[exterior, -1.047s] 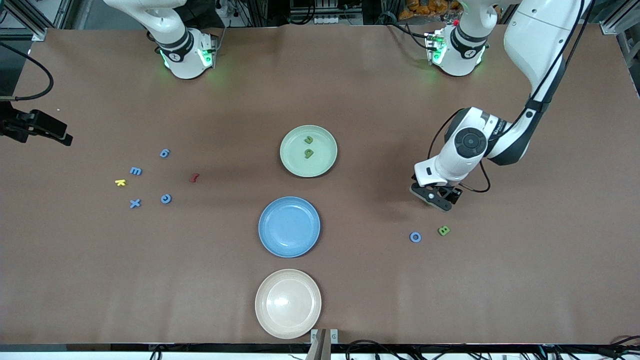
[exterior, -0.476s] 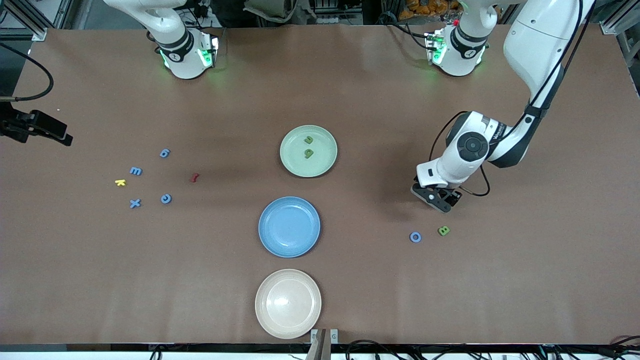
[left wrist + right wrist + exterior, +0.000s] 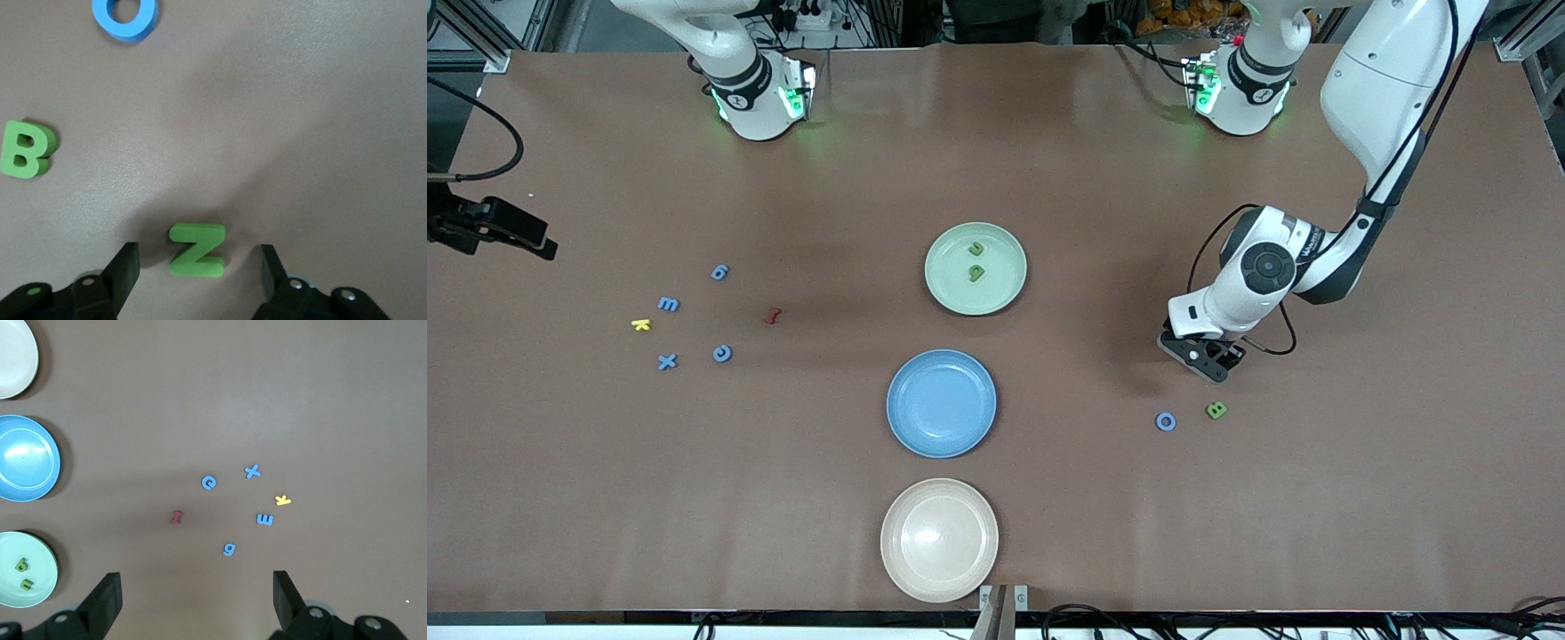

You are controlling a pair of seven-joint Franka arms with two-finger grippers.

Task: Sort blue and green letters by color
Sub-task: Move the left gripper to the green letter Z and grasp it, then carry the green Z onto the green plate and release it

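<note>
A round pale green plate (image 3: 975, 268), a round blue plate (image 3: 941, 404) and a round cream plate (image 3: 939, 539) stand in a row on the brown table (image 3: 1103, 498), the cream one nearest the front camera. Toward the right arm's end lie a small yellow foam letter (image 3: 640, 324) and a small dark red foam letter (image 3: 773, 316), apart from each other.

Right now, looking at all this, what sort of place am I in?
Most likely a robot test lab. Two white robot arms are bolted along one edge of a brown table, metal framing and loose cables ring it, and foam letters and three colored plates are laid out as for a sorting exercise.
</note>
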